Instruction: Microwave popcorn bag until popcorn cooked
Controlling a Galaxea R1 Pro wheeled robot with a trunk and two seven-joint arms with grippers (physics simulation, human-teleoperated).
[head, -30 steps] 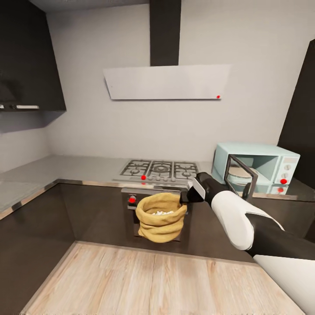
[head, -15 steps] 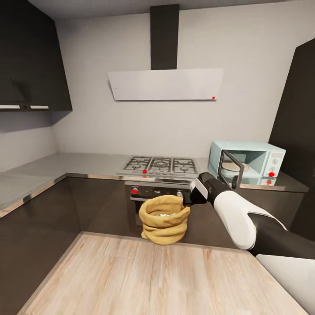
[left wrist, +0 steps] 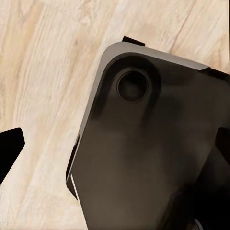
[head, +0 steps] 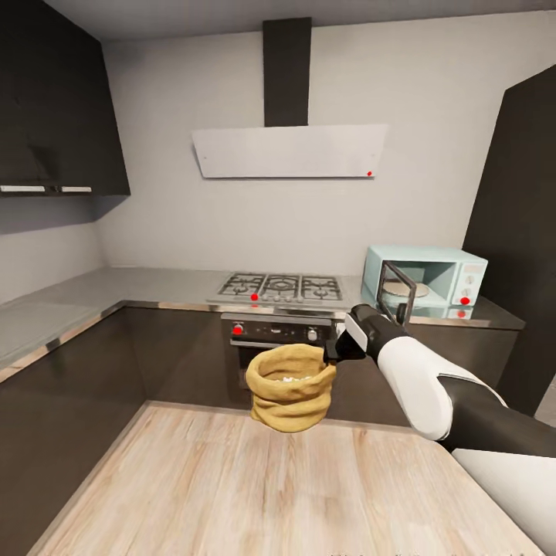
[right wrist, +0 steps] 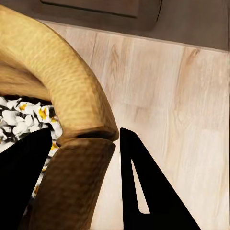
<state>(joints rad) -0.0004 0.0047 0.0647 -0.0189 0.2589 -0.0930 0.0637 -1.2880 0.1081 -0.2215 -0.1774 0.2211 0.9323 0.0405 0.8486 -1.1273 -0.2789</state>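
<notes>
My right pincer (head: pixel 332 349) clamps the rolled rim of the tan-brown wrinkled popcorn bag (head: pixel 290 386), holding it above the pale wooden floor (head: pixel 232 494), white popped kernels (right wrist: pixel 19 117) inside. Pale-blue boxy microwave (head: pixel 440 282), door open, on grey glossy worktop (head: pixel 116 284). Left pincer's state: cannot tell.

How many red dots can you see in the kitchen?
4: one on the hood, one on the hob, one on the oven, one on the microwave. Others may be hidden.

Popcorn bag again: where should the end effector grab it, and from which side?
The popcorn bag: grip the thick rolled rim, from the microwave-facing side, one finger inside the open mouth and one outside. That is how the right end effector holds it now; the wrinkled body looks slack.
</notes>
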